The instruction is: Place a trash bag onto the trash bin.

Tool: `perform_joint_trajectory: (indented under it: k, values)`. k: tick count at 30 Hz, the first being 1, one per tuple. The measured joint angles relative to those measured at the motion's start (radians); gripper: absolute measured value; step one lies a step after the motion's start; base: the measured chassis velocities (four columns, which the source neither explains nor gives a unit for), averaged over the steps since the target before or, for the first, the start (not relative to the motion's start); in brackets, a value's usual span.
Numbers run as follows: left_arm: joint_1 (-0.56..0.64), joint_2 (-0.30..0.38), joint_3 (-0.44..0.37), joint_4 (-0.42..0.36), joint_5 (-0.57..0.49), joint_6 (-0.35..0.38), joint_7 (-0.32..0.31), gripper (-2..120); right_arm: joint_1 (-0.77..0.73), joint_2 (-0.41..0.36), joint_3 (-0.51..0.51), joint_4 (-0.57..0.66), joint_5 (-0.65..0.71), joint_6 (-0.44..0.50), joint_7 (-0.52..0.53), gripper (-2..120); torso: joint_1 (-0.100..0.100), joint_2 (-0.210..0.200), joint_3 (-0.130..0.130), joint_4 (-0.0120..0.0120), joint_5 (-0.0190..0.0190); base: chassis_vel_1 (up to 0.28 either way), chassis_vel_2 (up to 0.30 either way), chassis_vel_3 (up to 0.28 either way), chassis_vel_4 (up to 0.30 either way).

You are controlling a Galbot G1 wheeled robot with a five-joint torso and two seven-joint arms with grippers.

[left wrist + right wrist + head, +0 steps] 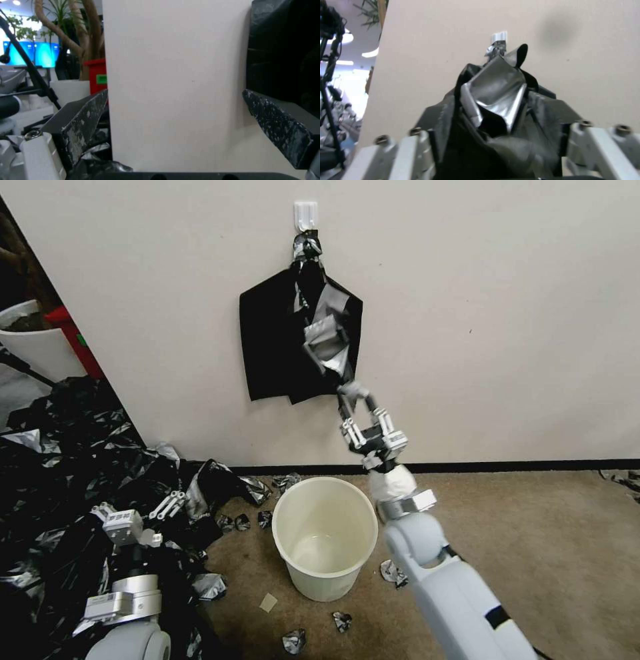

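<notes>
The trash bag [327,343], glossy and wrinkled with silvery folds, hangs down in front of a flat black bundle [267,347] on a white wall hook [305,213]. My right gripper [351,393] reaches up to the bag's lower end and is opening there. The right wrist view shows the bag [493,100] bunched between the right gripper's [500,152] fingers. The trash bin [325,537], a cream-white bucket, stands open on the carpet directly below. My left gripper [170,503] is low at the left, open over a heap of bags, and in its own view [180,120] it holds nothing.
A big heap of black bags [60,460] covers the floor at the left. Torn black scraps [293,640] lie around the bin. A larger white tub [33,340] and a red object [73,340] stand behind the wall's edge. Bare carpet [533,527] lies to the right.
</notes>
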Motion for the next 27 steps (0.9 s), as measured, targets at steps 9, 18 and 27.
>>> perform_joint_trajectory:
  k: [9,18,27]
  values:
    - [0.009,-0.002,-0.005,-0.010,0.013,0.001,0.001,100,-0.128,-0.060,-0.059,0.135,0.199,-0.215,0.132,91,0.000,0.000,0.000,-0.0004,0.0002,0.000,0.000,0.000,0.000]
    - [0.024,-0.029,0.001,-0.017,0.053,0.000,0.001,100,0.024,-0.010,-0.042,0.114,-0.185,-0.236,0.186,100,0.000,0.000,0.000,-0.0002,0.0001,0.000,0.000,0.000,0.000]
    - [0.035,-0.041,-0.006,-0.025,0.064,0.000,0.001,100,0.185,0.014,-0.175,0.054,-0.212,-0.351,0.159,100,0.000,0.000,0.000,-0.0001,0.0000,0.000,0.000,0.000,0.000]
